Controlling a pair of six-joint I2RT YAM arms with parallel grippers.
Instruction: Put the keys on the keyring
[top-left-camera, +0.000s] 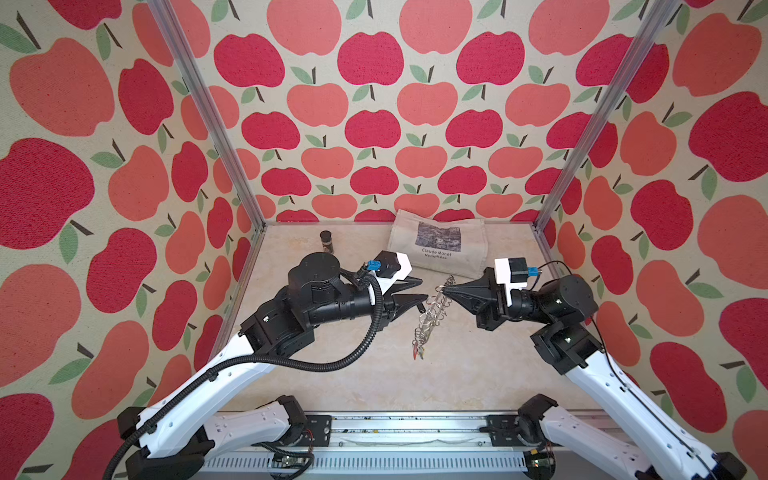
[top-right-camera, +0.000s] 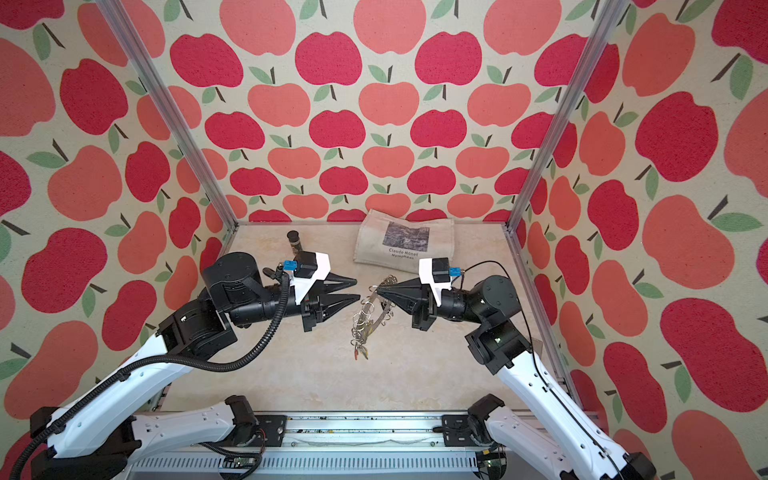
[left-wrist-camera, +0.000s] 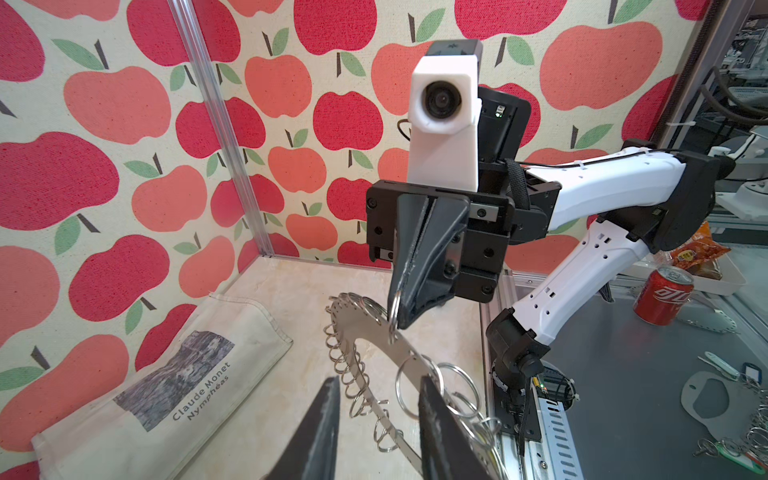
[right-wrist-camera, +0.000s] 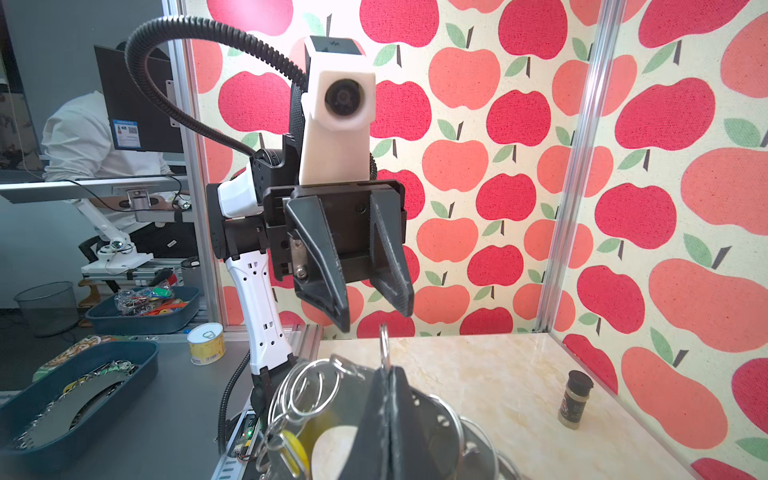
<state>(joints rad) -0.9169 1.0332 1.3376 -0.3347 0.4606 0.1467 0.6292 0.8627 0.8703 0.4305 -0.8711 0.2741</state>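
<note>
The keyring (top-left-camera: 434, 316) (top-right-camera: 374, 311) is a flat grey metal disc with many wire rings along its rim. It hangs tilted above the table, its low end carrying a red and a yellow tag (top-left-camera: 417, 353). My right gripper (top-left-camera: 444, 291) (top-right-camera: 378, 291) (right-wrist-camera: 388, 372) is shut on one wire ring at the disc's upper end. My left gripper (top-left-camera: 424, 289) (top-right-camera: 358, 289) (left-wrist-camera: 380, 380) is open just left of the keyring, with nothing between its fingers. In the left wrist view the disc (left-wrist-camera: 361, 328) runs between and past my open fingers. The keys are outside the cell.
A beige canvas bag (top-left-camera: 438, 247) lies against the back wall and a small dark jar (top-left-camera: 326, 241) (right-wrist-camera: 575, 399) stands to its left. Aluminium posts mark the cell's corners. Outside the cell are a cola can (left-wrist-camera: 663, 299), a tin (right-wrist-camera: 205, 345) and blue trays (right-wrist-camera: 137, 316).
</note>
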